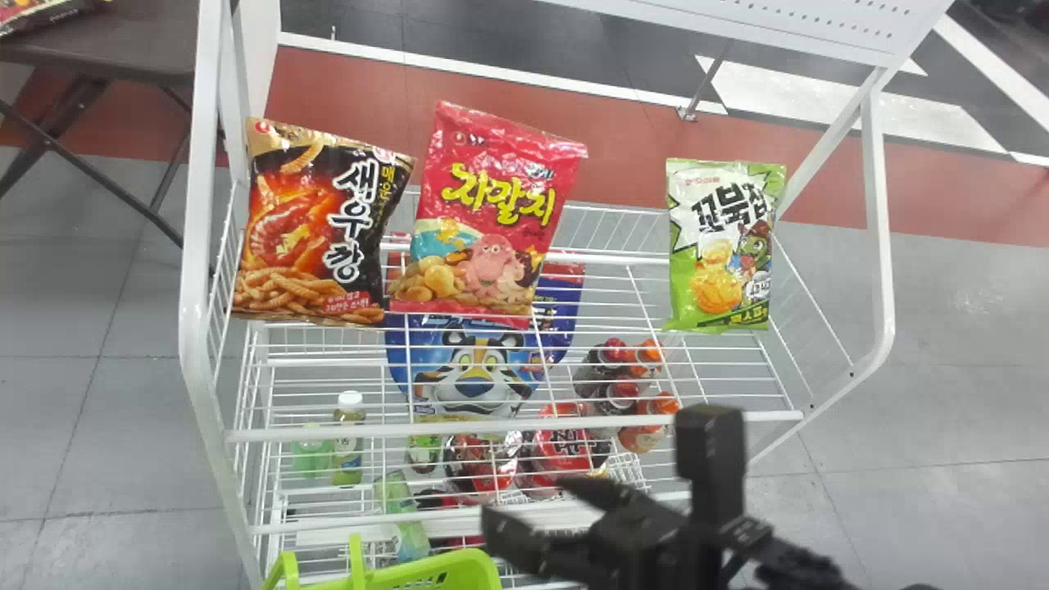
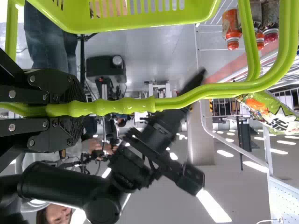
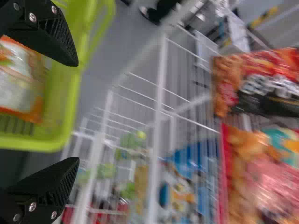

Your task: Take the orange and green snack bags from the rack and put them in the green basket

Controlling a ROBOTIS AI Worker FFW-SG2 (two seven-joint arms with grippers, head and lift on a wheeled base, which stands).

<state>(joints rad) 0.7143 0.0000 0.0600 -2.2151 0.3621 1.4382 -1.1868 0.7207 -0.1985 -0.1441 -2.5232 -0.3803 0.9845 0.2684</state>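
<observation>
Orange bag in the basket, green bag upright on the rack

The left end effector (image 2: 84, 110) is clamped round the bright green tubular handle (image 2: 122, 106) of the green plastic basket (image 3: 60, 140), presumably so that the basket hangs steady with its mouth up beside the white wire rack (image 1: 492, 428), within the other arm's reach. The right end effector (image 3: 77, 112) has its two black fingers spread wide with nothing between them, near the basket; that suits an arm due to fetch the next bag. The orange-and-white plastic snack bag (image 3: 21, 81) lies inside the basket, so half the job looks done.

The green-and-white plastic snack bag (image 1: 721, 246) is on the rack's upper tier, towards the robot's right. It stands well apart from the glossy red bag (image 1: 492, 221) and the black-and-orange bag (image 1: 320, 225), a spacing that probably leaves room for a finger on each side. All three seem set up front-outward for display.

The green bag's printed face is turned to the robot, its top seal uppermost. Its long axis runs bottom to top, close to upright, while the red one tilts more. The orange bag's long axis cannot be told, since it is partly hidden.
</observation>
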